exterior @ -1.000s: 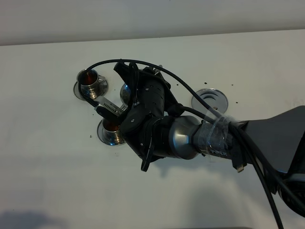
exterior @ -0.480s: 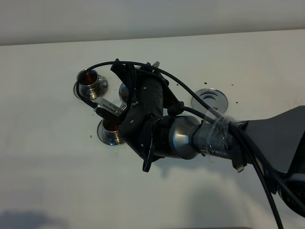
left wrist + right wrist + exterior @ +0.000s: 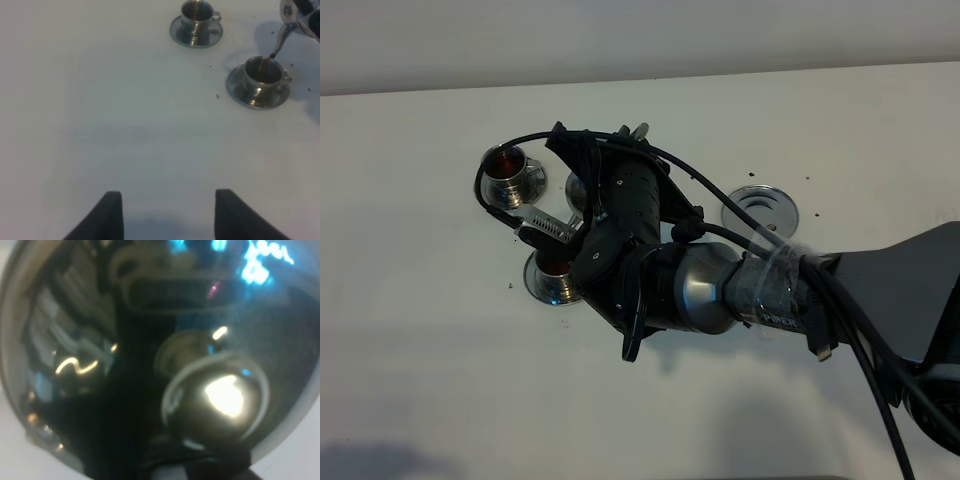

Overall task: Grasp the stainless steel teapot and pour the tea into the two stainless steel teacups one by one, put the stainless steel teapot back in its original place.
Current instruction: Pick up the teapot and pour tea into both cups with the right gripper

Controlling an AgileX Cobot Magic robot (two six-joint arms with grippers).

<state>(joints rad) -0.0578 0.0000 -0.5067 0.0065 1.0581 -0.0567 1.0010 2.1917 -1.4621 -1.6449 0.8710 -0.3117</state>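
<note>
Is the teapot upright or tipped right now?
Tipped: in the left wrist view the teapot leans, and its spout slants down to the rim of a cup holding brown tea.

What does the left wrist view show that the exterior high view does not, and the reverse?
Only the left wrist view: the teapot's spout ending over one teacup, and the left gripper with jaws apart. Only the exterior high view: the right arm and the bare steel disc. Both: that teacup, the second teacup and the white table.
</note>
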